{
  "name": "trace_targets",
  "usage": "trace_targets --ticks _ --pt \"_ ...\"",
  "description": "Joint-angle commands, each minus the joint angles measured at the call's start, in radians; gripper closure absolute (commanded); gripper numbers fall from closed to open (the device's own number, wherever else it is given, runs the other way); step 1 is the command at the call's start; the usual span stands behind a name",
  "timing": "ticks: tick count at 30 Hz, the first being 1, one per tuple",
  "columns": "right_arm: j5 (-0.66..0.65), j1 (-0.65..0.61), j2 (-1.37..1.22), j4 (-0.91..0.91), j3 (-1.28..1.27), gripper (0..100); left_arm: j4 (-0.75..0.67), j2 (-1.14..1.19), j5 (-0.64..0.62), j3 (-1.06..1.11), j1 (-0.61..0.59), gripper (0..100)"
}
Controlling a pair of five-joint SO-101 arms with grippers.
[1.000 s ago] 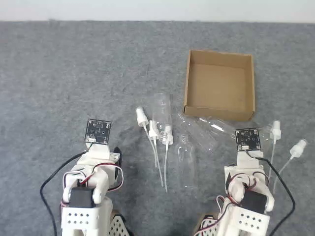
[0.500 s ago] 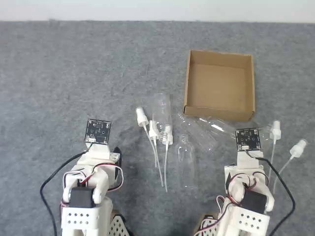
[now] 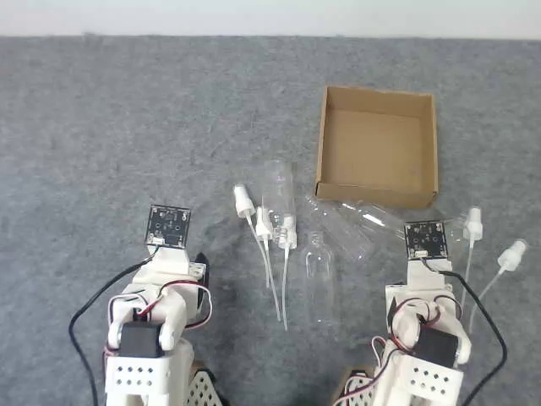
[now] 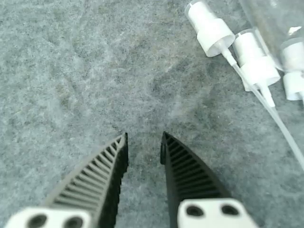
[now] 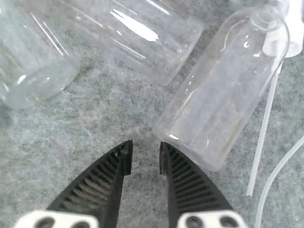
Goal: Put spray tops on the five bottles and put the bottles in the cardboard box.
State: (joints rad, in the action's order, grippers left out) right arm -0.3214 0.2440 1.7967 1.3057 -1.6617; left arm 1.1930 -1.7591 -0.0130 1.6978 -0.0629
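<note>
Several clear bottles lie on the grey carpet without tops: one (image 3: 278, 193) near the middle, one (image 3: 319, 275) closer to the arms, and others (image 3: 347, 227) in front of the cardboard box (image 3: 376, 194). Three white spray tops (image 3: 265, 224) lie left of the bottles, and two more (image 3: 473, 223) lie at the right. My left gripper (image 4: 143, 142) hovers part open and empty over bare carpet, short of the spray tops (image 4: 211, 31). My right gripper (image 5: 145, 147) is part open and empty, its tips just short of a bottle (image 5: 228, 95).
The box is open-topped and stands at the back right. Bare carpet (image 3: 110, 127) spreads over the left and far side. Long dip tubes (image 3: 275, 288) trail from the spray tops toward the arms. Cables (image 3: 80, 321) hang beside both arm bases.
</note>
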Motion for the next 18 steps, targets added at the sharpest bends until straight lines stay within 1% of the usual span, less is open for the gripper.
trace_targets --ticks 1,18 --pt "-0.014 -0.005 0.018 0.004 -0.021 93.6 0.006 -0.012 0.005 -0.010 0.006 90" --pt "-0.015 -0.007 0.019 -0.010 -0.021 93.1 -0.005 -0.012 0.006 -0.010 0.008 90"
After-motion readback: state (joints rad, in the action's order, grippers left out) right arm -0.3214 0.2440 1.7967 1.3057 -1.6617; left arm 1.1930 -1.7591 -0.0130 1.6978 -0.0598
